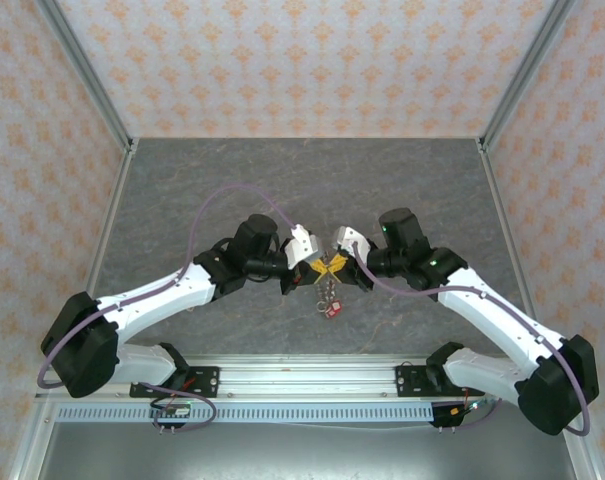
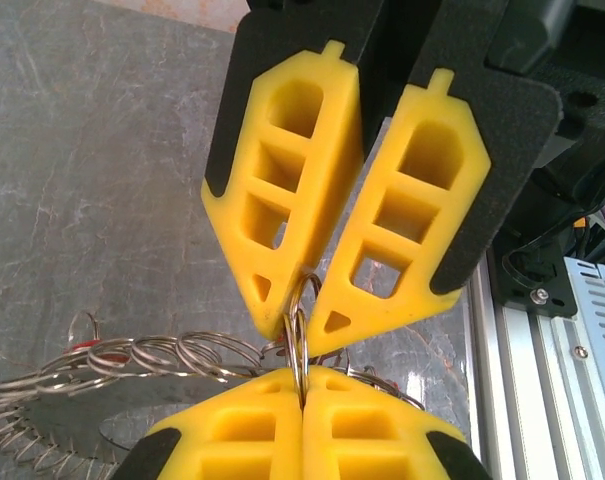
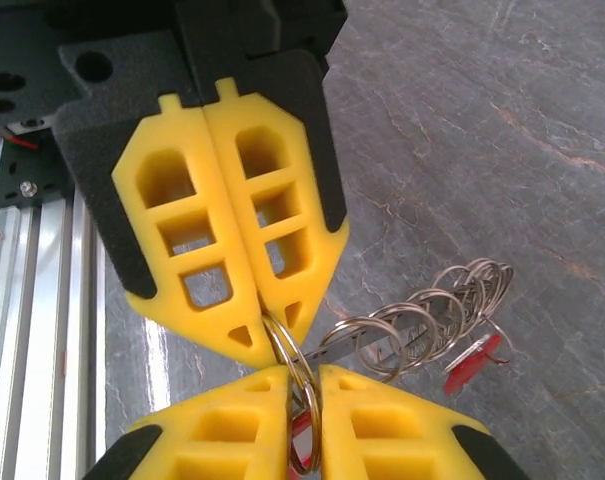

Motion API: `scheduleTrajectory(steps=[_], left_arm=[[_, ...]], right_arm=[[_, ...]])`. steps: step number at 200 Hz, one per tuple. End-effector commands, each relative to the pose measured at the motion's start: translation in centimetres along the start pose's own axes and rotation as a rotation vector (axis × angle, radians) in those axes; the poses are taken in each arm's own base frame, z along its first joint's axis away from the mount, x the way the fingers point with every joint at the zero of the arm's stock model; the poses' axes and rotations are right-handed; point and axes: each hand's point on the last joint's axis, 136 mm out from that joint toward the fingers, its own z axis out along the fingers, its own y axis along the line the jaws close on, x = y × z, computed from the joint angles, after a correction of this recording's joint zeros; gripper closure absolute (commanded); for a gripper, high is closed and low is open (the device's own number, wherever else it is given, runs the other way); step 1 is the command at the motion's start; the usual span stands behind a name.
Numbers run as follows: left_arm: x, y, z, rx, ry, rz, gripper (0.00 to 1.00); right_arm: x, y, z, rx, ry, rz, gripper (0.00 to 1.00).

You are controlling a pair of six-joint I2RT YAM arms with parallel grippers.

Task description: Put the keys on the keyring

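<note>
The left claw [image 2: 302, 378] is seen clamped fully shut on a small wire ring [image 2: 300, 330], which is pinched edge-on at its fingertips and held up over the grey counter [image 1: 232, 180]. The keyring [image 2: 152, 358], a flat grey band strung with wire loops, is seen running off from beside that ring, left of the left claw in its wrist view. In the top view it is seen dangling just under the spot where both claws meet. A red key [image 3: 472, 365] is hung at the far end of the loops. The right claw [image 3: 302, 378] is set tip to tip against the left one, jaws parted a little, with the same small ring between them. Contact with the ring cannot be told.
</note>
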Motion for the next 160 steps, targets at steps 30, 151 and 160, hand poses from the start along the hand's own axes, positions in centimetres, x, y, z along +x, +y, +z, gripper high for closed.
scheduleTrajectory(steps=[30, 151, 160], left_arm=[[-3.3, -0.7, -1.0, 0.002, -0.145, 0.059, 1.00], [-1.0, -0.1, -0.7, -0.025, 0.003, 0.090, 0.78], [-0.7, 0.1, -0.7, -0.035, 0.026, 0.097, 0.78]], right_arm=[[-0.2, -0.7, -0.1, -0.014, -0.088, 0.047, 0.87], [-1.3, 0.0, -1.2, -0.070, -0.060, 0.013, 1.00], [-1.4, 0.2, -1.3, -0.077, -0.048, -0.003, 1.00]])
